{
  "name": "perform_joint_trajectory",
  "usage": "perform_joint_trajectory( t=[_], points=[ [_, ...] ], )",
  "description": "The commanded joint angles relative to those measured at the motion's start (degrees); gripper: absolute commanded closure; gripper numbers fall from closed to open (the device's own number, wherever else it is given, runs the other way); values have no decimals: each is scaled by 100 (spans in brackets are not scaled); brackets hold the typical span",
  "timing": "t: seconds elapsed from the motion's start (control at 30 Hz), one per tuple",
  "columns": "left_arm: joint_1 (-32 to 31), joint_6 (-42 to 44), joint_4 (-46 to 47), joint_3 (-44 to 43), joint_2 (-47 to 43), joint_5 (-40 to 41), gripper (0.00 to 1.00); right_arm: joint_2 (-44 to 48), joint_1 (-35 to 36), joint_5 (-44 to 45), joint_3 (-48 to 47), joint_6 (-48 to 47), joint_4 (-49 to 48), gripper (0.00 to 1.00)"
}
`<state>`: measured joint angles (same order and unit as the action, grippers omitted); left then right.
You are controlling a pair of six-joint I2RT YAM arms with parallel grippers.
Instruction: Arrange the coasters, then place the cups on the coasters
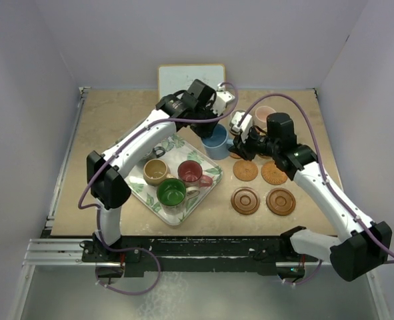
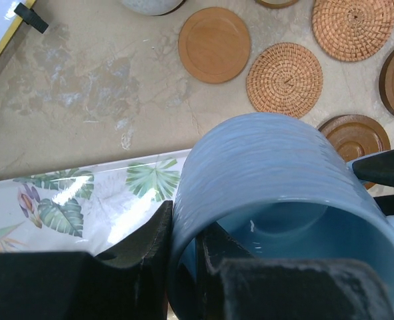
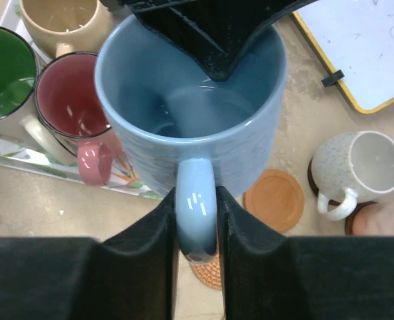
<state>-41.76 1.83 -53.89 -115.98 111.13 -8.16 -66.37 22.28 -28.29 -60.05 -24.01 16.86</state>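
Note:
A light blue cup [image 1: 217,141] hangs just past the far right corner of the leaf-patterned tray [image 1: 203,193]. My left gripper [image 2: 187,230] is shut on its rim, one finger inside and one outside. My right gripper [image 3: 197,200] is shut on the same cup's handle [image 3: 197,217], fingers pressed against both sides. Right of the tray lie two woven coasters [image 1: 245,171] [image 1: 274,173] and two dark grooved wooden coasters [image 1: 245,201] [image 1: 281,201]. A smooth orange-brown coaster [image 3: 275,199] lies under the cup's right side. Tan [image 1: 155,171], red [image 1: 190,172] and green [image 1: 171,193] cups stand on the tray.
A speckled off-white cup [image 3: 353,167] and a pink cup [image 1: 265,115] stand on dark coasters at the back right. A yellow-edged whiteboard [image 1: 191,79] leans at the far wall. The two arms meet closely over the cup.

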Motion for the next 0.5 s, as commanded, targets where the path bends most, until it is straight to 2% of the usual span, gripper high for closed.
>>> perform_joint_trajectory(
  t=[0.0, 0.07, 0.27, 0.37, 0.47],
  points=[
    [-92, -155, 351, -362, -194, -502, 97, 78, 21, 22, 20, -126, -334, 83],
    [-96, -83, 374, -296, -278, -572, 90, 196, 10, 25, 116, -90, -264, 99],
    [113, 161, 562, 86, -778, -811, 60, 834, -266, -6, 743, -306, -400, 100],
    [481, 155, 666, 278, -1038, -1160, 46, 1142, -848, -464, 953, -397, -226, 100],
    [876, 160, 791, 537, -1339, -1461, 37, 1470, -1572, -940, 1173, -635, 80, 100]
  ],
)
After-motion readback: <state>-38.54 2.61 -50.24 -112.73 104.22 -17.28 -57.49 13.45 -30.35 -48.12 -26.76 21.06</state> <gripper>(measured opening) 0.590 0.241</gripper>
